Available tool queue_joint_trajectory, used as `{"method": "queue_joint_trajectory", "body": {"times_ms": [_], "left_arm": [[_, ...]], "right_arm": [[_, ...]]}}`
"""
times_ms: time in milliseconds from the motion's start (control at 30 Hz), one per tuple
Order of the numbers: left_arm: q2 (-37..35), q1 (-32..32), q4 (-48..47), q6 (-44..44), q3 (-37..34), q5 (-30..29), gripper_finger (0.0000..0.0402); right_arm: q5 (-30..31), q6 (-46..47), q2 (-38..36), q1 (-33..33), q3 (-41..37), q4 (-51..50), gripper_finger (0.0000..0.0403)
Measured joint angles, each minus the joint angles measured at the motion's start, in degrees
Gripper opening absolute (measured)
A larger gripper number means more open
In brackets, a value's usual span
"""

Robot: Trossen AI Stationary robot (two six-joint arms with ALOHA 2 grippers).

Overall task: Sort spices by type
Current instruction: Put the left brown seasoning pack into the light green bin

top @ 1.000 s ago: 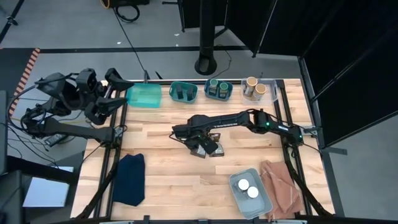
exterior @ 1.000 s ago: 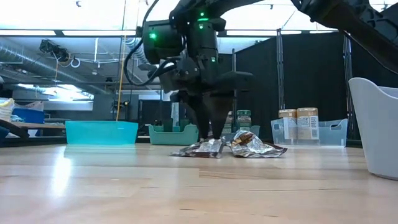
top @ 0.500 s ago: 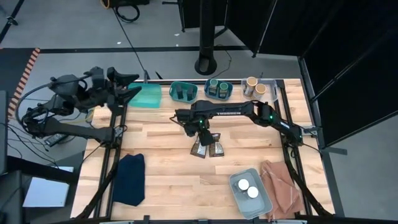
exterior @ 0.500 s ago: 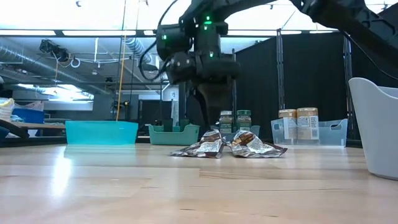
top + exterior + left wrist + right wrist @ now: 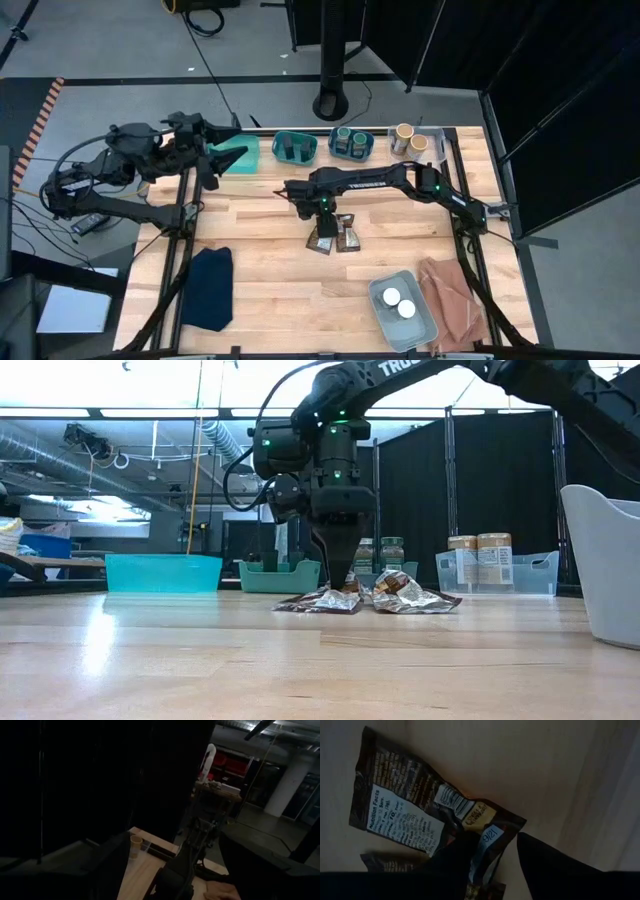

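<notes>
Two brown foil spice packets lie flat mid-table, the left packet (image 5: pixel 323 238) (image 5: pixel 320 600) (image 5: pixel 405 805) beside the right packet (image 5: pixel 348 238) (image 5: pixel 410 597). My right gripper (image 5: pixel 322 212) (image 5: pixel 340 582) (image 5: pixel 492 840) is open and points down at the left packet's far end, with that end between its fingers. My left gripper (image 5: pixel 222 158) (image 5: pixel 175 840) hangs open over the left end of the bright teal bin (image 5: pixel 238 155). Black jars (image 5: pixel 294 148), green-lidded jars (image 5: pixel 351 141), tan-topped jars (image 5: pixel 409 140) and white-lidded jars (image 5: pixel 399 302) stand in bins. My right gripper comes from above, pointing down, with a finger (image 5: pixel 455 860) on each side of the left packet's far end (image 5: pixel 490 836), by the printed label. That packet lies flat on the table. I cannot tell whether the fingertips touch it.
Several bins line the far edge of the table. A pale grey bin (image 5: pixel 420 325) sits near the front right beside a brown crumpled cloth (image 5: pixel 452 300). A dark blue cloth (image 5: pixel 209 287) lies front left. Bare wood lies between the packets and the cloth.
My right gripper rose off the packets, shifted a little toward the far edge while turning, then came down again at the left packet's far end. My left arm swung toward the table's right, from beyond the table's left edge to over the bright teal bin. The packets stayed put.
</notes>
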Motion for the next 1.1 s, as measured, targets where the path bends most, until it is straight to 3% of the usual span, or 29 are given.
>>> {"method": "queue_joint_trajectory", "body": {"times_ms": [67,200,267,433,700,967,1100], "left_arm": [[0.0,0.0,0.2,0.0,0.0,-0.3,0.0310],[0.0,0.0,0.6,0.0,0.0,-1.6,0.0310],[0.0,0.0,0.6,0.0,0.0,-1.7,0.0310],[-0.2,0.0,0.6,-0.1,0.0,-3.4,0.0310],[-4.9,0.0,0.8,-0.2,0.0,-11.7,0.0310],[-9.3,0.0,0.9,0.0,0.1,-12.5,0.0310],[-9.5,0.0,0.7,0.1,0.1,-12.5,0.0310]], "right_arm": [[0.3,0.1,0.0,0.4,-0.5,0.7,0.0142],[1.1,0.0,0.0,1.1,-0.5,1.4,0.0046],[1.0,0.1,0.0,1.3,-0.5,1.7,0.0021],[0.8,2.2,0.3,1.3,0.7,2.4,0.0021],[0.8,4.7,0.7,-0.3,11.3,9.6,0.0021],[3.9,10.5,0.5,-4.2,18.0,43.9,0.0020],[4.2,14.7,0.5,-7.5,17.9,53.4,0.0020]]}}
